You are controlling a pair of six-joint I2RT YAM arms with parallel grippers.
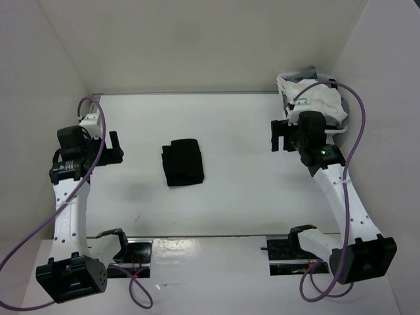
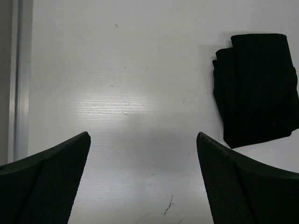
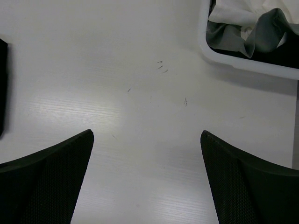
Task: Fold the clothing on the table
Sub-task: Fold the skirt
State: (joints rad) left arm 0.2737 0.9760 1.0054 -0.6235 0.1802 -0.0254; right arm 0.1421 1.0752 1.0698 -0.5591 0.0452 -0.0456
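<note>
While the plain black soft fabric garment [image 1: 182, 163] lies as a compact, layered rectangle a little left of the middle of the flat white matte table [image 1: 249, 197], well clear of every edge, any further fold would turn on which arm reaches it first. Its slightly longer axis runs from the near edge toward the far edge, a touch skewed. The left gripper [image 1: 116, 147] hovers toward the left edge, jaws spread wide and holding nothing, with the garment off to its right and apart from it. The right gripper [image 1: 278, 136], likewise spread and empty, hangs toward the far right corner, near the small white plastic basket [image 3: 243, 65] that holds crumpled white and grey cloths [image 3: 261, 35]. It is farther from the garment. I judge the left arm the nearer, and the folding looks essentially done.
</note>
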